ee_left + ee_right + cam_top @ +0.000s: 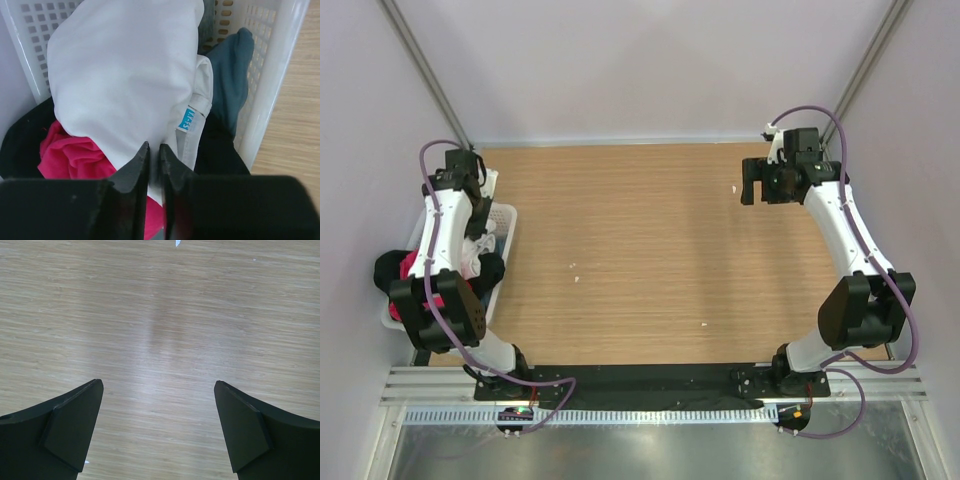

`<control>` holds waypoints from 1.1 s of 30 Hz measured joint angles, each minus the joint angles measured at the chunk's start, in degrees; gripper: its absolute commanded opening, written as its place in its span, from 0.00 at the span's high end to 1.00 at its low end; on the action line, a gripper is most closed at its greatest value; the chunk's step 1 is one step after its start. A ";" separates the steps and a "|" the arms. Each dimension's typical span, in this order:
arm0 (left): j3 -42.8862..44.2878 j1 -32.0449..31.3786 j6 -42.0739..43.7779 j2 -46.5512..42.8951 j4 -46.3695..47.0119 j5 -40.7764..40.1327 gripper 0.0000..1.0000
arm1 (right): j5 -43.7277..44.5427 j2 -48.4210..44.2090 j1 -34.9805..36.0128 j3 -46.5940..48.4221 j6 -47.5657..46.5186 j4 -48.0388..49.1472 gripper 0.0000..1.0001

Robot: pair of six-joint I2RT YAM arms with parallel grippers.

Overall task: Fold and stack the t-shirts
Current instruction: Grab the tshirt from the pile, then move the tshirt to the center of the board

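Counter: wood, basket at left edge.
Shirts: white shirt, pink shirt, black shirt heaped in basket.
Left end effector: nearly closed, pinching white shirt.
Right end effector: wide open, empty, above counter.

At the left edge of the counter, a basket; inside it, heaped one on another, t-shirts (some hanging over the rim). Left hand above the heap, tips against the topmost. Right hand over the counter, toward its back right corner.
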 measured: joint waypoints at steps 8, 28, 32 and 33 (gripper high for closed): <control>5.03 0.26 -0.85 2.86 -4.31 3.13 1.00 | 0.07 -0.13 -0.22 -0.92 -0.02 0.04 0.00; 55.17 -24.92 -4.59 5.64 -2.71 17.33 1.00 | 1.86 -4.72 -2.25 -1.03 -0.92 0.24 0.00; 55.17 -33.75 -3.26 8.76 -4.17 19.08 1.00 | 2.51 -7.87 -4.39 -1.86 -1.27 0.22 0.00; 55.17 -36.04 -3.08 9.62 -4.46 19.21 1.00 | 2.58 -8.66 -4.94 -2.12 -1.36 0.15 0.00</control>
